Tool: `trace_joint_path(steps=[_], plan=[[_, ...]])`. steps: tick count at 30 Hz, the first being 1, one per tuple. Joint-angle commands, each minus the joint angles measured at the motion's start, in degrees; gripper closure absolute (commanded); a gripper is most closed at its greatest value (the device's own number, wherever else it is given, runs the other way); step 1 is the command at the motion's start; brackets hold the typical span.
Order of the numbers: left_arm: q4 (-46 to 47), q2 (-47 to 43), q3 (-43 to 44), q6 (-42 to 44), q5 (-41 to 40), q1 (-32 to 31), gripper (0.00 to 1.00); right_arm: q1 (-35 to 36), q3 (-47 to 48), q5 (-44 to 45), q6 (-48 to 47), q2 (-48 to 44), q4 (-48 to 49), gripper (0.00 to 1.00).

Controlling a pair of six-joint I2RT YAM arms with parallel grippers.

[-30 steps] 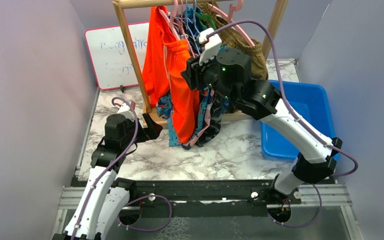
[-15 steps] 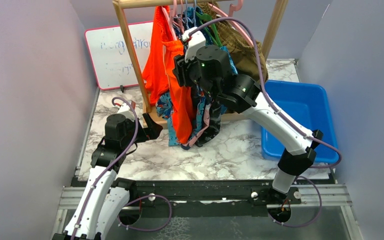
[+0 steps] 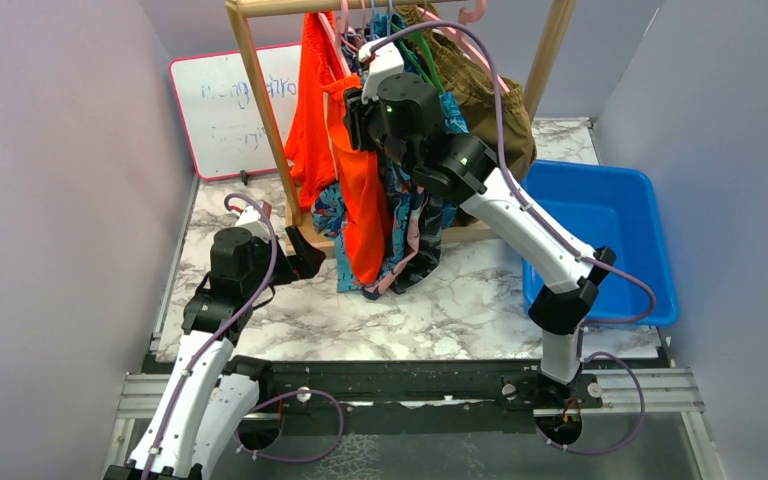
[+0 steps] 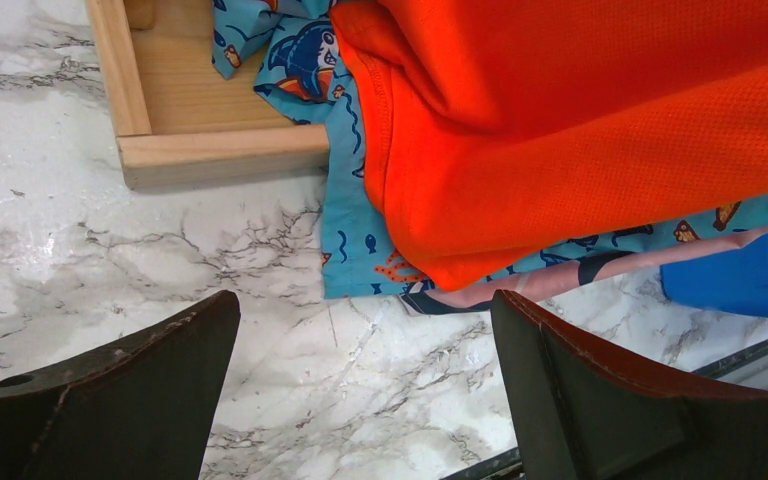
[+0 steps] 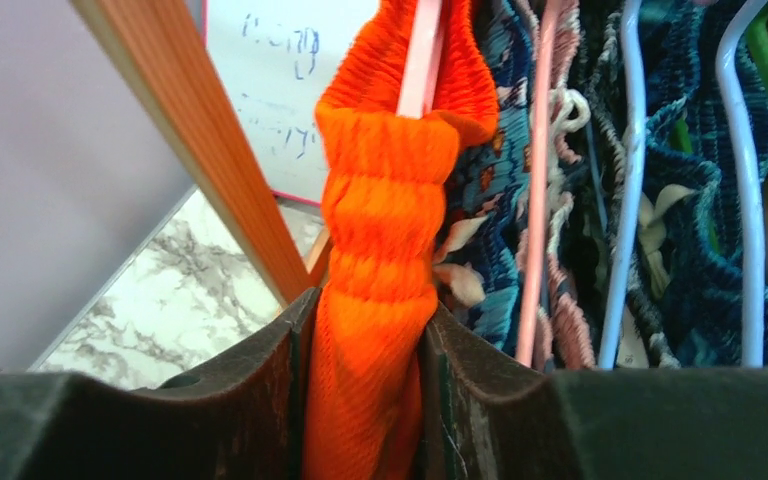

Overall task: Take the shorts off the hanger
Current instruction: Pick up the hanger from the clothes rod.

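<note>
From above, the orange shorts point(image 3: 360, 200) hang at the left end of the far wooden rack point(image 3: 260, 120). The right gripper point(image 3: 358, 105) is up at their waistband, and the left gripper point(image 3: 305, 262) is low by the rack's left foot, over the marble table point(image 3: 480, 300). In the left wrist view that claw's jaws stand wide apart with nothing between them (only marble below), and the orange hem hangs before blue cartoon-print shorts point(image 4: 300, 70). In the right wrist view both fingers point(image 5: 260, 380) press the gathered orange waistband, gripping it just under the pink hanger point(image 5: 425, 50).
</note>
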Motion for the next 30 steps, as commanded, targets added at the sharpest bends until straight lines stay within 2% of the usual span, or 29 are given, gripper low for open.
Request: trace_joint_path(steps=[1, 2, 5, 6, 12, 18, 23, 26, 30], plan=[[1.44, -0.18, 0.84, 0.07, 0.69, 0.38, 0.01, -1.39, 3.94, -1.83, -0.04, 2.11, 1.03, 0.62], [1.43, -0.17, 0.84, 0.08, 0.64, 0.32, 0.01, -1.39, 3.87, -1.70, -0.22, 2.12, 1.41, 0.67], [1.45, -0.06, 0.84, 0.06, 0.54, 0.29, 0.01, -1.39, 3.30, -1.13, -0.21, 1.26, 2.79, 0.95], [1.43, -0.06, 0.84, 0.08, 0.59, 0.36, 0.01, -1.39, 2.48, -0.30, 0.01, 0.57, 4.13, 0.98], [1.67, -0.39, 0.75, 0.23, 0.49, 0.38, 0.01, -1.35, -7.42, 3.49, 0.51, -5.68, 19.77, 0.99], [1.70, -1.05, 0.57, 0.10, 0.08, 0.41, 0.01, -1.32, -15.24, 0.64, 0.28, -9.92, 34.44, 0.99], [1.69, -1.13, 0.62, 0.16, 0.06, 0.39, 0.01, -1.31, -14.81, -1.79, 1.85, -10.60, 33.04, 0.99], [1.72, -1.75, 0.63, 0.14, -0.09, 0.38, 0.01, -1.30, -16.16, -2.95, 3.86, -12.71, 27.29, 0.99], [1.69, -3.85, 0.67, 0.11, -1.33, 0.37, 0.01, -1.32, -22.56, -7.18, 6.30, -18.67, 22.41, 0.99]])
